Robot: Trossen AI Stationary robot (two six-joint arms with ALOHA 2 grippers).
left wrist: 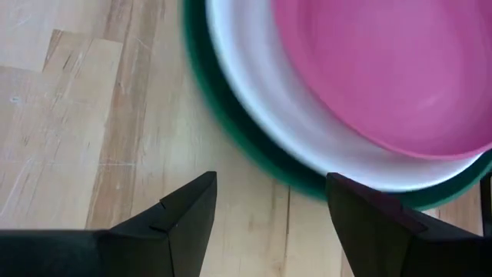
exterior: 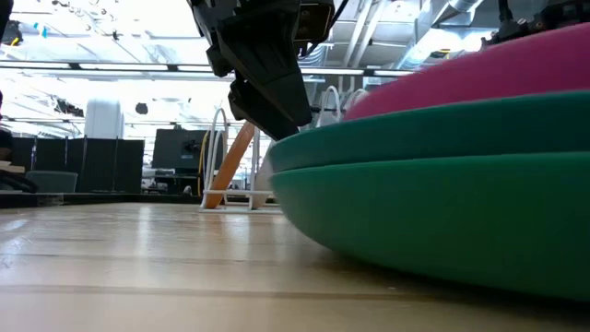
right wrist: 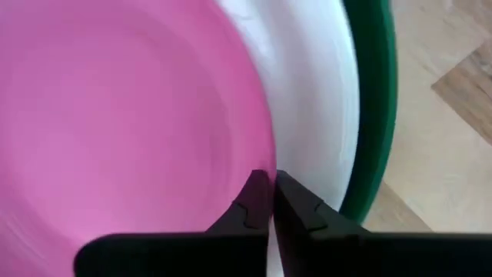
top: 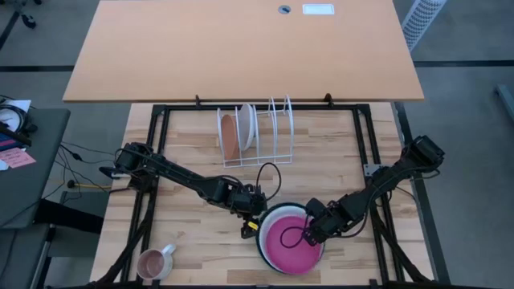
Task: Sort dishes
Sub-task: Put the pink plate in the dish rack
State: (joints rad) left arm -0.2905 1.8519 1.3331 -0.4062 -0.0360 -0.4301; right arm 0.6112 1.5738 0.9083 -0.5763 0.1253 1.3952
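High view: near edge of the wooden table (top: 193,249) has a small pink mug (top: 152,262) at the left corner, handle side up-right, well apart from everything else. Right of it, near centre-front, sits a stack of plates: dark green plate (top: 263,245) at the bottom, white plate (top: 277,213) on it, magenta plate (top: 291,237) on top, tipped up on one side in the low view. The stack fills about the right half of the low view and blocks the right side of the table there.

Left gripper (top: 249,226) sits at the stack's left rim, fingers spread wide; in its wrist view the two fingers (left wrist: 188,223) straddle bare wood just beside the green rim, touching nothing I can see. Right gripper (top: 309,233) is over the stack's right side, jaws pinched nearly together on the magenta plate's rim; its wrist view shows the fingertips (right wrist: 257,201) meeting right at the edge where magenta meets white.

Farther back, mid-table, a white wire rack (top: 273,132) holds an orange-brown plate (top: 229,135) and another white plate (top: 246,127) upright in its left slots; right slots bare. Behind the rack a large tan tabletop (top: 241,48).
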